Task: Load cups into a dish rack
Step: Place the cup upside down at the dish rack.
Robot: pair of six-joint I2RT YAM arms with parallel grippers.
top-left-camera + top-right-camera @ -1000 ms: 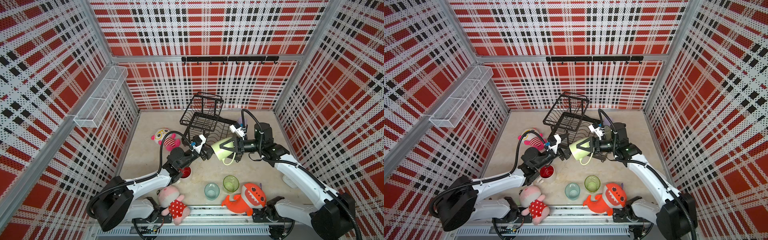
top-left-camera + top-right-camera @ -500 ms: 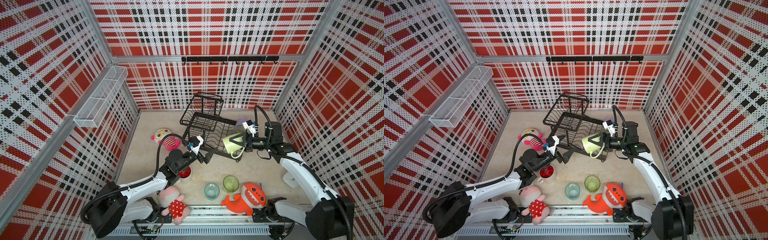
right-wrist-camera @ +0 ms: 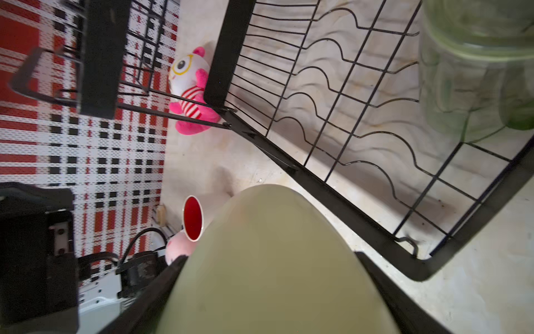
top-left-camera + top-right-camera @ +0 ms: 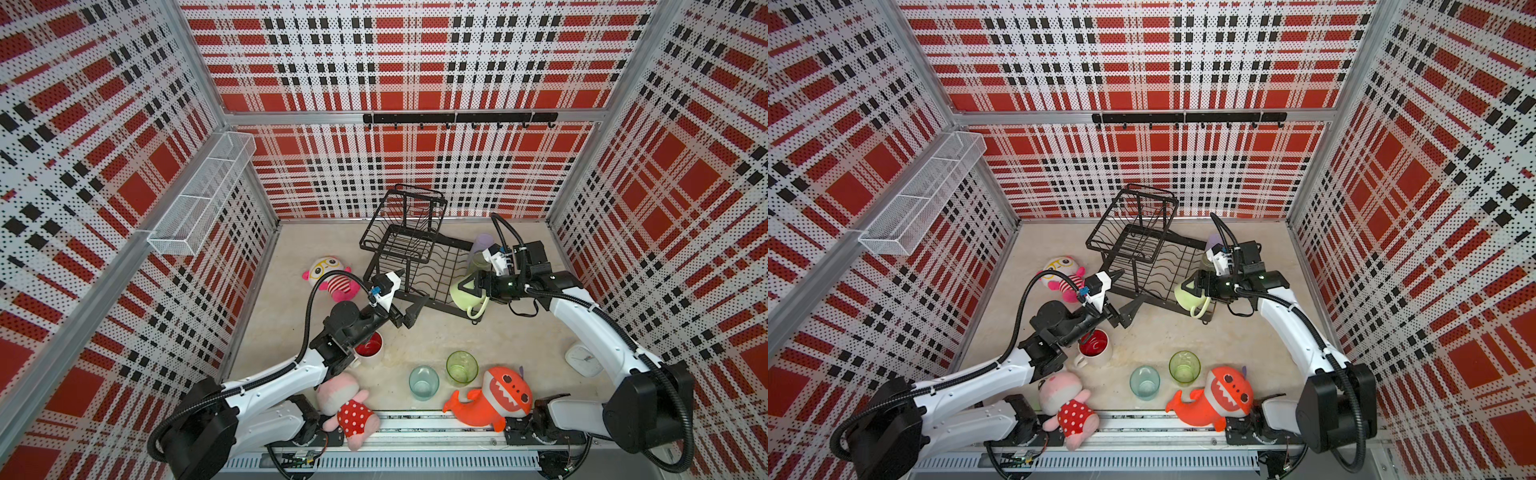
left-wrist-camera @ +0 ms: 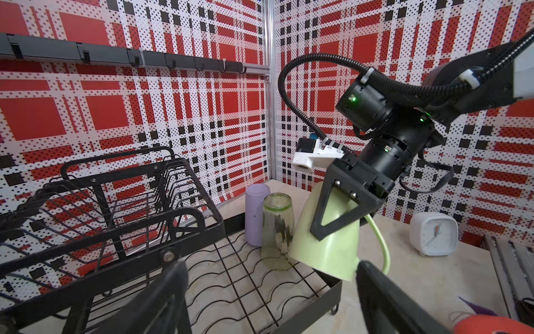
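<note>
Black rack (image 4: 405, 245), 6 cups (image 4: 463, 293), 3 plush toys (image 4: 494, 399)

No words, labels, brand names or numbers can be read in any view. The small white clock (image 5: 434, 233) standing on the counter (image 5: 427, 277) shows its hands, but any marks on its dial are too small to make out.

I get bright even light, soft shadows, wide-angle bowing at edges, pale green mug (image 3: 274, 260) blurred at right wrist.
</note>
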